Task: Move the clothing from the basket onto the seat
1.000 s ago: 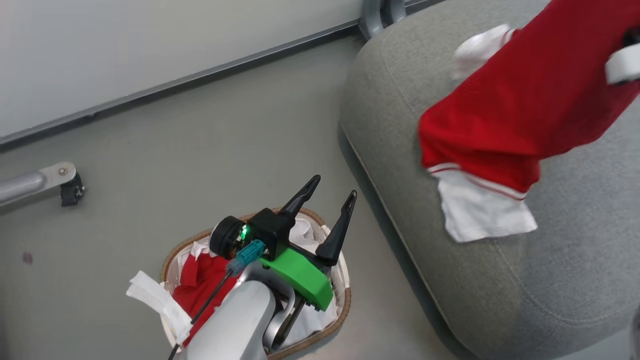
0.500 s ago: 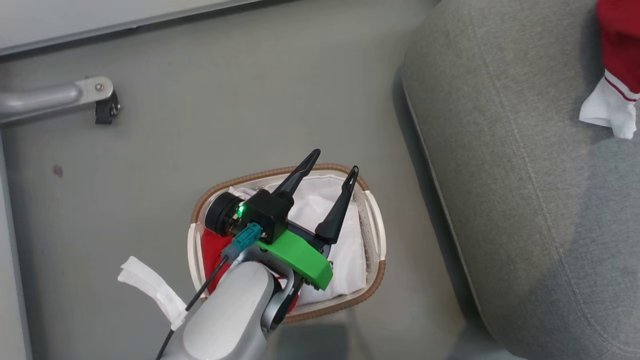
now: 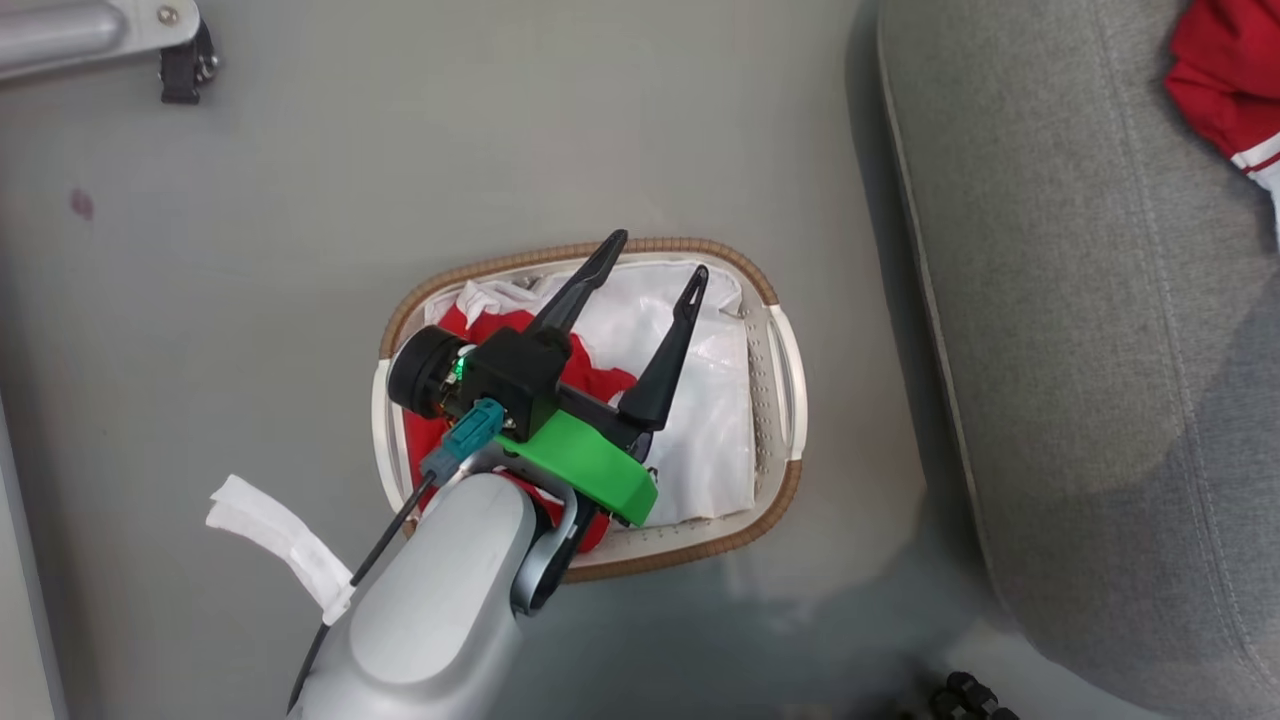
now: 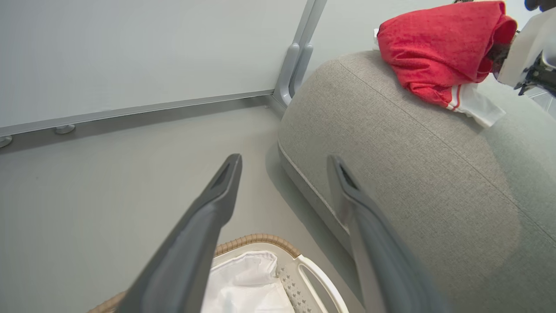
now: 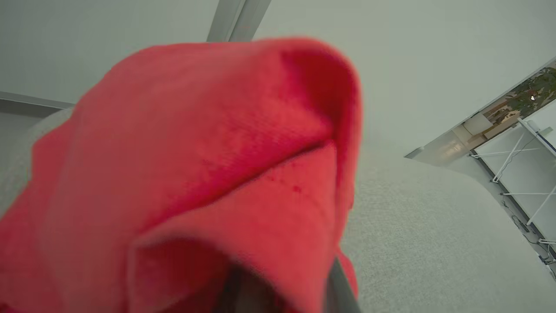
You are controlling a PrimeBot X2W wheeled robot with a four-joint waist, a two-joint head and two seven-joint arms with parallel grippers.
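My left gripper (image 3: 660,253) hangs over the basket (image 3: 790,350) with its two fingers spread wide and nothing between them; in the left wrist view those fingers (image 4: 208,217) point out past the basket's rim toward the floor (image 3: 500,130) and the near edge of the seat (image 4: 412,174). My right gripper (image 4: 497,54) is closed on a red garment (image 4: 434,48), whose folds drape right over its fingers in the right wrist view. That garment is bunched on top of the grey cushion, its striped cuff and white sleeve end lying on the fabric, so I judge it has reached the seat but is not yet let go. The task looks about half done to me. In the basket, which stands on the floor just beside the seat, more red clothing (image 3: 500,330) lies along the left side, partly under my left wrist, next to the glossy white liner sheet (image 3: 700,400) that covers the right side. How many pieces are folded up in there I cannot tell. A white strip (image 3: 270,530) hangs from my left arm's cable near the basket's left end; it is not part of the clothing. What remains, as I read it, is to release the garment on the cushion, then lower my open left fingers into the red cloth and carry that across too.
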